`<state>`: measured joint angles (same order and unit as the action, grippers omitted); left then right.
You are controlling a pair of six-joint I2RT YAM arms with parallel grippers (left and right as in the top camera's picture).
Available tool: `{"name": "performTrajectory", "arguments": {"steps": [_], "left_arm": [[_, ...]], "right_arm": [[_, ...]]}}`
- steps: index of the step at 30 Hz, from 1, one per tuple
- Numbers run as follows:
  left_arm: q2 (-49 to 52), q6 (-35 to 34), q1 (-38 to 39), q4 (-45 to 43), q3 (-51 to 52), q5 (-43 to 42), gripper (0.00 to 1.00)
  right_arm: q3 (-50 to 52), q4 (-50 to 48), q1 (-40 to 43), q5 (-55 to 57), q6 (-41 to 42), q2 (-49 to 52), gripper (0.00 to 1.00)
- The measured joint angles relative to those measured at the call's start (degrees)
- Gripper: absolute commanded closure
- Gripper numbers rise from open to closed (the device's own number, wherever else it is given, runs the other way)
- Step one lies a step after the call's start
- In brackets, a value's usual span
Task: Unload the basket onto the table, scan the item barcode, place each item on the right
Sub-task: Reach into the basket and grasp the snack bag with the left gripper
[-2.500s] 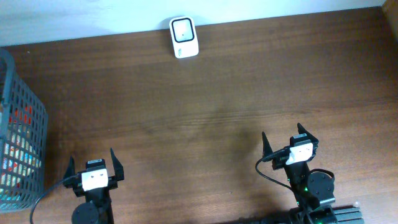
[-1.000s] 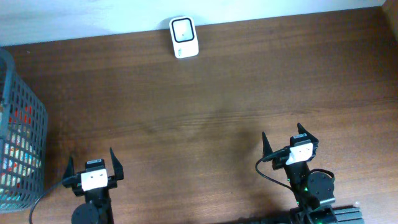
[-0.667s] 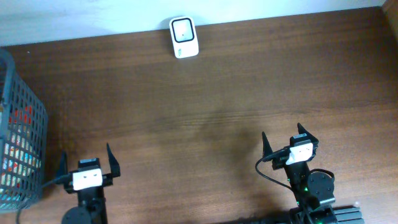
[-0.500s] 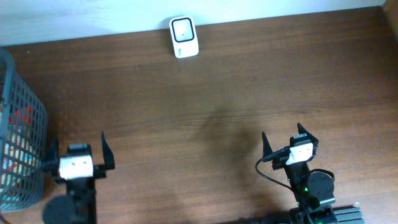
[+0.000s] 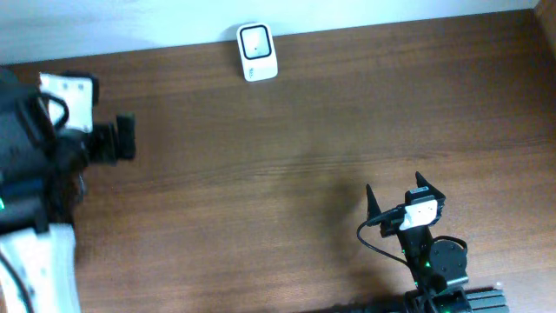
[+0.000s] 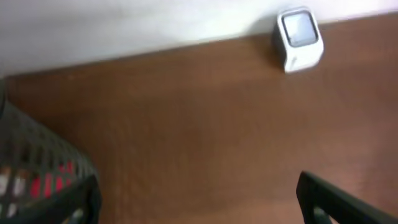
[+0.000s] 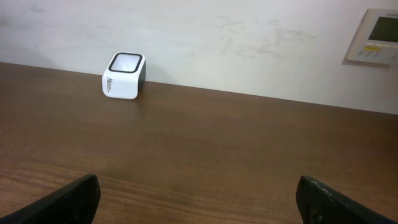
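The white barcode scanner (image 5: 257, 52) stands at the table's far edge by the wall, its window facing up; it also shows in the left wrist view as the scanner (image 6: 300, 38) and in the right wrist view as the scanner (image 7: 124, 76). My left arm (image 5: 43, 174) is raised high over the table's left side. My left gripper (image 6: 199, 211) is open and holds nothing. Red packaging (image 6: 43, 183) shows blurred through the grey mesh basket (image 6: 37, 155) below it; I cannot single out the item. My right gripper (image 5: 395, 187) rests open and holds nothing near the front edge.
The raised left arm covers the basket in the overhead view. A wall control panel (image 7: 378, 36) hangs at the right. The brown wooden table (image 5: 304, 148) stretches between scanner and grippers.
My left arm has lifted from its rest at the front and swung left and forward over the basket, still open. The right arm has not moved.
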<state>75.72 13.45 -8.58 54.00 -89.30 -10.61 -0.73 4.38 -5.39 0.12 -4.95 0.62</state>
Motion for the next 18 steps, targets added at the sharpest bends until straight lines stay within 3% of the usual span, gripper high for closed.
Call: {"name": "performTrajectory", "arguments": {"steps": [3,10,14,18], "left_arm": [[7.0,0.0,0.0,2.4,-7.7,-2.8,0.01],[11.5,-0.3,0.0,0.4,-8.3,-7.4,0.01],[11.5,-8.9,-2.5,-0.8,-11.2,-2.1,0.01],[11.5,-23.4,-11.1,2.5,-15.2,8.2,0.01]], "right_arm": [[0.0,0.0,0.0,0.0,0.0,0.0,0.01],[0.0,0.0,0.0,0.0,0.0,0.0,0.01],[0.0,0.0,0.0,0.0,0.0,0.0,0.01],[0.0,0.0,0.0,0.0,0.0,0.0,0.01]]}}
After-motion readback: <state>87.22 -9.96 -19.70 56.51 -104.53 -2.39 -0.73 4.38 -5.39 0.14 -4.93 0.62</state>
